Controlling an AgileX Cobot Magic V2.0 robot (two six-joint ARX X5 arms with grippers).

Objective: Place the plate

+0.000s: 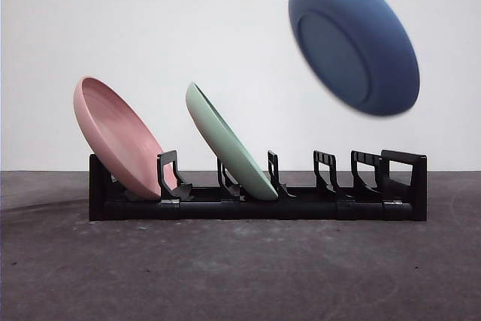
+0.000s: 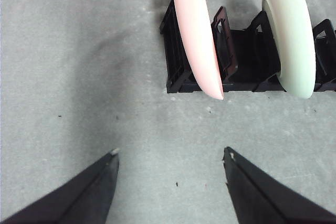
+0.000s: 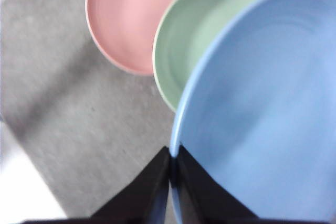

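Front cam low, level w/ table (image 1: pixel 240 276), near black dish rack (image 1: pixel 255 204). Both wrist cams look down; all share pink plate (image 1: pixel 116 137).

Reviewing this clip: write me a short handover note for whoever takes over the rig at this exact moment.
Right gripper: shut on the rim of the blue plate, holding it tilted in the air above the right part of the black rack.
Left gripper: open, empty, hovering over the table near the rack's pink-plate end.
Done: pink plate and green plate lean in the rack's first and third slots from the left.
Left: lower the blue plate into one of the free slots to the right of the green plate, then release.
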